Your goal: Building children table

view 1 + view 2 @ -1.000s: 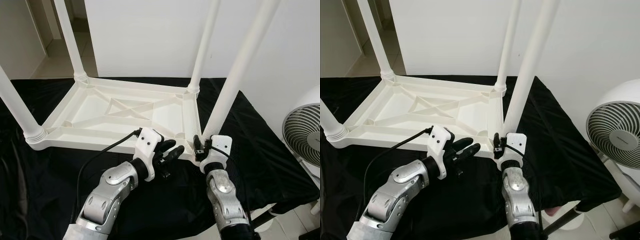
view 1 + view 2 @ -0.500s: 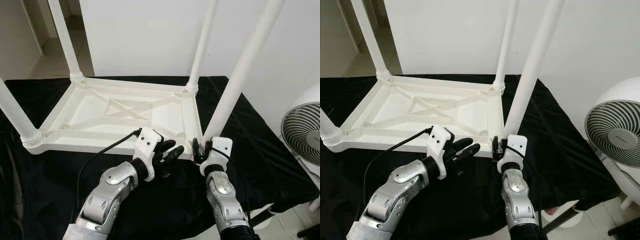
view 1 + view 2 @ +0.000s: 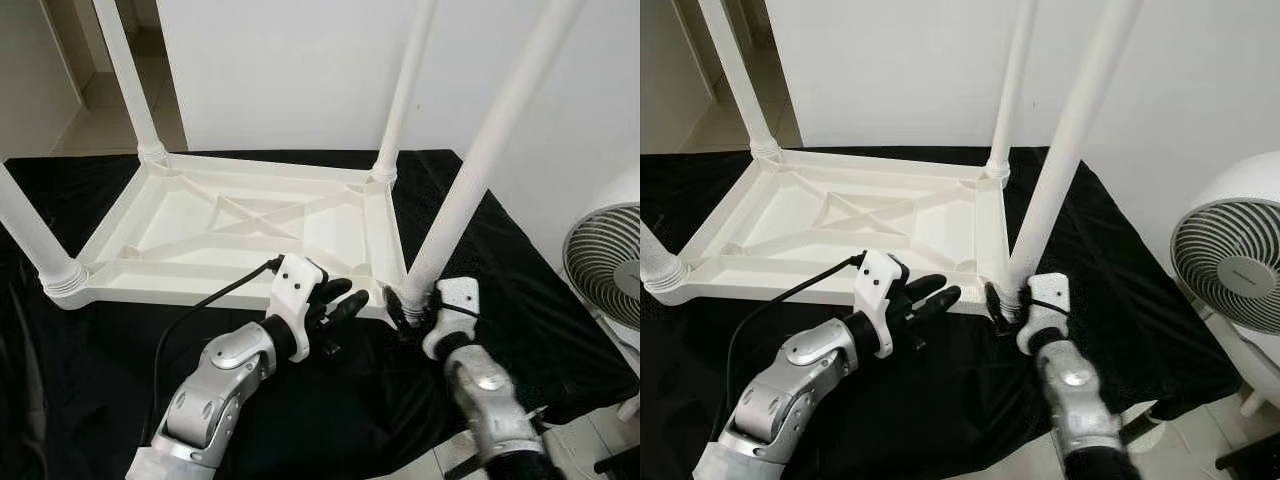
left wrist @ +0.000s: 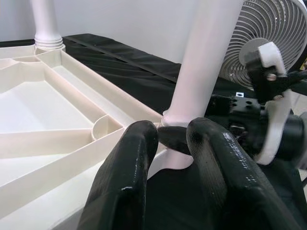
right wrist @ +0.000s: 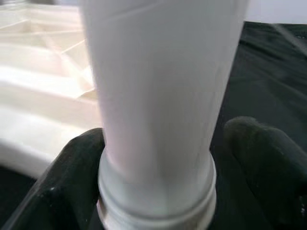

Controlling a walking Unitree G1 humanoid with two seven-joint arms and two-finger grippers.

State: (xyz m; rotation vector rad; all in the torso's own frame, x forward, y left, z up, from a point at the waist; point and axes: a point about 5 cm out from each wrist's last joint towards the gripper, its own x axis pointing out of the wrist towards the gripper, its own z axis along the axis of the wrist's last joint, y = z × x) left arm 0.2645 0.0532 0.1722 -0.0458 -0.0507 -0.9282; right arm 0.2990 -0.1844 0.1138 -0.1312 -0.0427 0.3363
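Left eye view: white table top (image 3: 240, 225) lies underside up on a black cloth (image 3: 120, 360), centre frame, so the sockets face upward; all four legs stand in its corners. Right gripper (image 3: 408, 312), lower right, straddles the base of the near-right leg (image 3: 470, 170), one finger either side at the collar, likely to seat or twist it home. Whether the pads actually press the leg is hard to read here. Left gripper (image 3: 335, 308), lower centre, fingers close together and empty, hovers above the near rim, not bracing the top. Leg tops run off the upper edge.

Right eye view: same layout; a fan (image 3: 1230, 265) is cut by the right edge.

Left wrist view: the two black fingers (image 4: 125, 191) fill the lower frame with a narrow gap, nothing between; the leg's base stands just beyond.

Right wrist view: leg fills the centre, a blurred finger (image 5: 259, 163) each side of its ringed collar. Contact unclear.
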